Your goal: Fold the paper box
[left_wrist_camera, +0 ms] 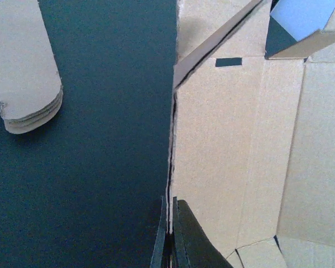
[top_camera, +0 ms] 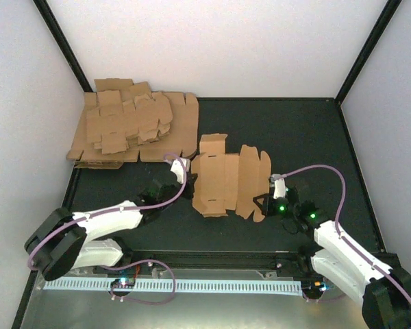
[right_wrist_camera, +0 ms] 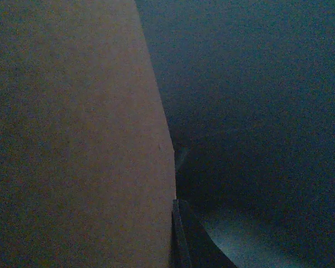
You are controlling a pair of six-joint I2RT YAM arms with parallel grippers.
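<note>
Top external view: one paper box (top_camera: 226, 179) is seen, an unfolded cardboard piece lying mostly flat near the middle of the dark tabletop (top_camera: 308, 137). One pile of cardboard sheets (top_camera: 133, 130) is stacked in the far left corner. Two grippers are counted, one at each side of the box. The left gripper (top_camera: 190, 185) is set at the box's left edge, and in the left wrist view its jaws are shown closed tight on that edge. The right gripper (top_camera: 264, 203) is placed at the box's right edge, with its jaws drawn together on the cardboard; the right wrist view is dim. Bare tabletop is shown right of the box and beyond it, and a narrow dark strip is seen between box and pile.
</note>
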